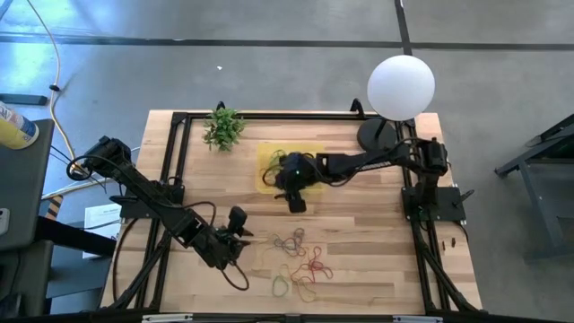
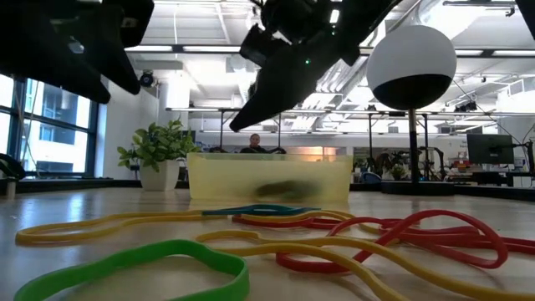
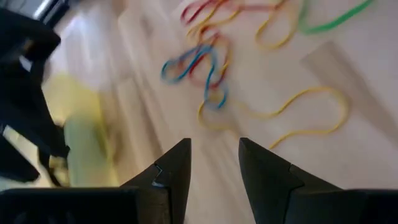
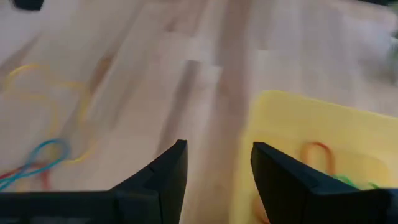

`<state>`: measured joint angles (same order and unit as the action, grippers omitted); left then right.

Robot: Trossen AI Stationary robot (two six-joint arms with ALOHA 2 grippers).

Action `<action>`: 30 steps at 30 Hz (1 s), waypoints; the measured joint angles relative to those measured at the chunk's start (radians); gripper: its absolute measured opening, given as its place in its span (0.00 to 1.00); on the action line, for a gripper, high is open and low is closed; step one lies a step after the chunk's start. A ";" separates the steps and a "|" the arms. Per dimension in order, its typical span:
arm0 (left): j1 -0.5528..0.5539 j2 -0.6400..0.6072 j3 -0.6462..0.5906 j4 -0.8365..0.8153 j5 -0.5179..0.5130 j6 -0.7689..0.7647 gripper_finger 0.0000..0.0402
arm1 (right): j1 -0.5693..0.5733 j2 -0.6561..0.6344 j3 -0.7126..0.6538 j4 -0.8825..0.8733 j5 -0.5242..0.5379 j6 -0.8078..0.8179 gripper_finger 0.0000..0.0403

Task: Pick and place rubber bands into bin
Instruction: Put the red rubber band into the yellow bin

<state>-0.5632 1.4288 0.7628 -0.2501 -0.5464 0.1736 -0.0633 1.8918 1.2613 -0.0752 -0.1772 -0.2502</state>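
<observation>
Coloured rubber bands lie scattered on the wood, a few inside the yellow bin.

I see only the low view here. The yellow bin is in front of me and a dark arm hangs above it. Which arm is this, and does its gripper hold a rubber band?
Observer: It is the right arm. The right gripper hangs at the bin's near edge, fingers apart, with nothing between them.
Operator: Is something already inside the bin?
Observer: Yes. The right wrist view shows an orange band and a green band lying in it.
Operator: And where is the other arm?
Observer: The left gripper hovers just left of the loose rubber bands, fingers apart and empty.
</observation>
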 joint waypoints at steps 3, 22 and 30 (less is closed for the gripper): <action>-0.001 0.008 0.000 0.024 0.011 0.036 0.30 | 0.051 0.000 0.000 -0.028 0.014 -0.021 0.41; 0.075 0.108 0.000 0.017 -0.005 0.039 0.30 | 0.376 -0.013 0.000 -0.340 0.111 0.294 0.38; 0.072 0.115 0.000 0.022 -0.003 0.036 0.30 | 0.482 -0.009 0.000 -0.336 0.163 0.431 0.38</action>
<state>-0.4910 1.5436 0.7628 -0.2284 -0.5499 0.2100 0.4191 1.8824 1.2610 -0.4114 -0.0140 0.1809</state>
